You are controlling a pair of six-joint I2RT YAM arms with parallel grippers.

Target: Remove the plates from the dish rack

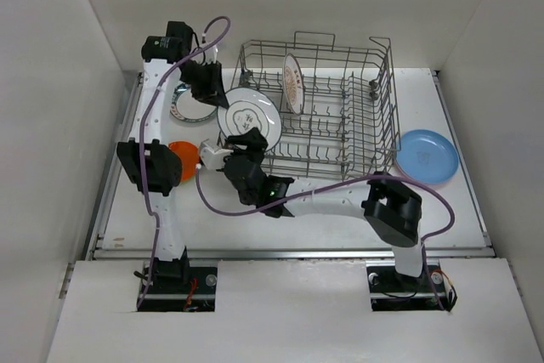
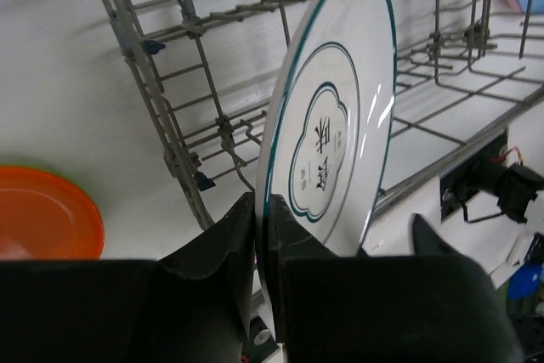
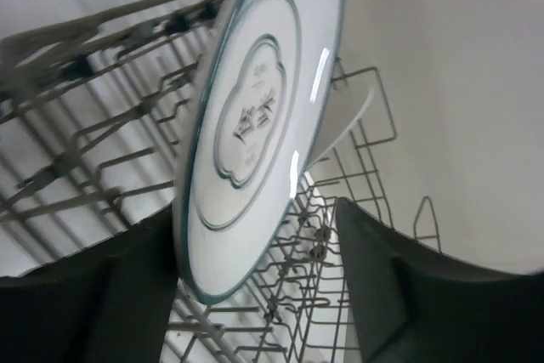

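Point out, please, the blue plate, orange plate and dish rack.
blue plate (image 1: 427, 156): top view, middle of its face.
orange plate (image 2: 38, 218): left wrist view, middle of its visible face.
dish rack (image 1: 380, 113): top view, right side section.

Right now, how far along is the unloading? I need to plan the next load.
Done: the blue plate, orange plate and a dark-rimmed plate lie outside the rack. In hand: the left gripper is shut on a teal-rimmed plate, with the right gripper open around it. Left: one patterned plate stands in the rack.
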